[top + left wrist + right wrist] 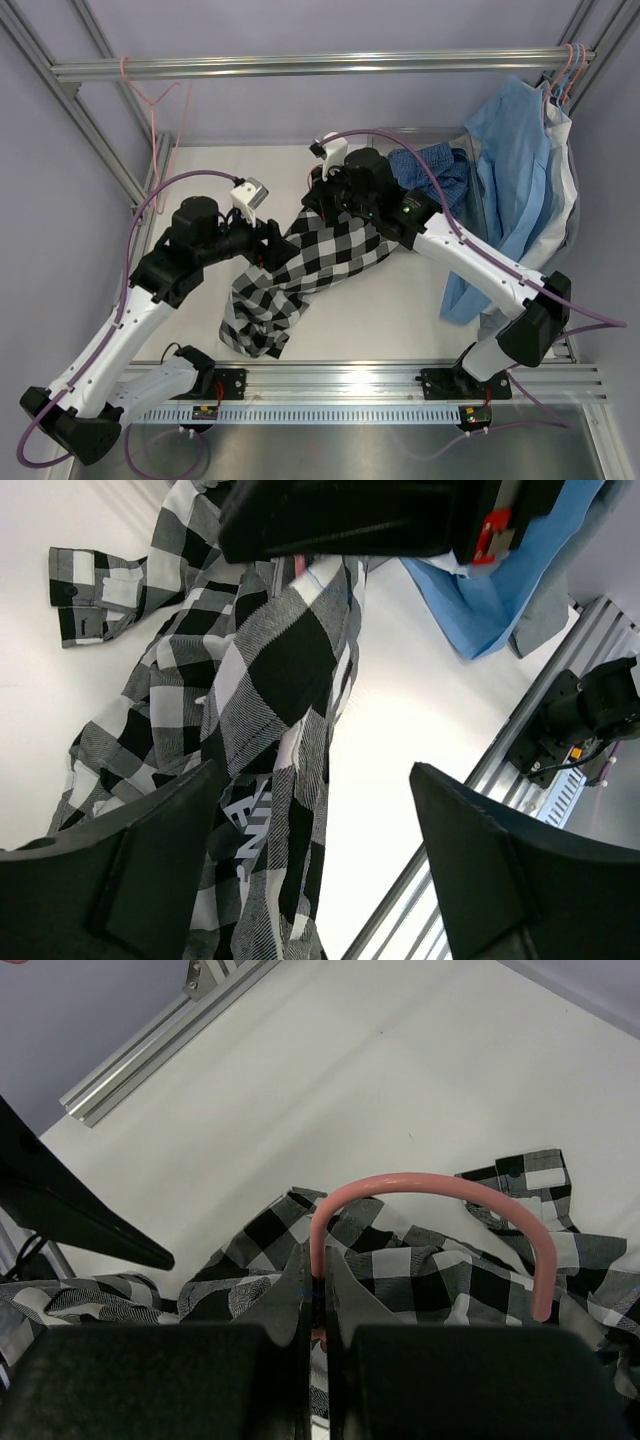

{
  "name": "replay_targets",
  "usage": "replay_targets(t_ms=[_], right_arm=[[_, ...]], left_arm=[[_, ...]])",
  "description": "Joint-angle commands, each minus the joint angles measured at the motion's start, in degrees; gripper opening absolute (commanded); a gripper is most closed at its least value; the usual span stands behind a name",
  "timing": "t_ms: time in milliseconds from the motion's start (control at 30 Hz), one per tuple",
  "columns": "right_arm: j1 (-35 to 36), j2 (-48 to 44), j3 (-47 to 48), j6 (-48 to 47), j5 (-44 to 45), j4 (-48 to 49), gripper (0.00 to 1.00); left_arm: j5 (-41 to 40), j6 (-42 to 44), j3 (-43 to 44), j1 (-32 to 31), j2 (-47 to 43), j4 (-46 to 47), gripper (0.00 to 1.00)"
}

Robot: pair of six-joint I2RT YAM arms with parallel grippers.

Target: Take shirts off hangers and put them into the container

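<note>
The black-and-white check shirt point(300, 275) is found bunched on the white table point(420, 300), near the centre, between the two arms. Its upper end is raised at the right gripper point(315, 1295). The hook of its pink hanger point(430, 1185) is seen arching above the fabric, and the right gripper is clamped tight on the wire below that hook. The left gripper point(310, 850) is spread wide over the shirt, with nothing gripped. The dark blue shirt point(440, 170) is noted at far right, just beside a hanging light blue garment point(510, 170). An aluminium rail point(320, 65) is carried across the far side, and an empty pink hanger point(150, 100) is hooked near its left end. The table is enclosed by plain pale walls point(40, 200).
</note>
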Motion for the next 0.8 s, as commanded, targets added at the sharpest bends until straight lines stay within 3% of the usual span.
replay_targets(t_ms=[0, 200, 400, 533, 567, 667, 700, 767], right_arm=[[0.7, -4.4, -1.6, -1.7, 0.5, 7.6, 0.00], [0.8, -5.5, -3.8, -2.2, -0.9, 8.5, 0.00], [1.2, -5.5, -3.9, -2.4, -1.0, 8.1, 0.00], [1.3, -5.2, -4.1, -2.4, -0.8, 7.8, 0.00], [1.4, -5.1, -4.1, -2.5, -0.6, 7.5, 0.00], [1.3, -5.1, -4.9, -2.5, 0.3, 7.8, 0.00], [1.4, -5.0, -5.5, -2.5, 0.9, 7.8, 0.00], [1.4, -4.8, -5.8, -2.6, 1.8, 7.8, 0.00]], left_arm=[[-1.6, -0.9, 3.6, -0.3, 0.6, 3.6, 0.86], [-1.1, -1.2, 6.6, -0.3, 4.6, 5.0, 0.79], [-0.3, -2.8, 9.0, -0.3, 9.5, 6.9, 0.61], [-0.7, -3.7, 9.7, -0.3, 10.5, 8.6, 0.41], [-0.6, -4.2, 9.6, -0.3, 10.4, 9.0, 0.30], [-1.1, -4.2, 9.2, -0.3, 10.0, 9.7, 0.17], [-1.6, -4.0, 9.2, -0.3, 9.8, 9.2, 0.08], [-2.3, -3.1, 9.3, -0.3, 9.2, 8.5, 0.03]])
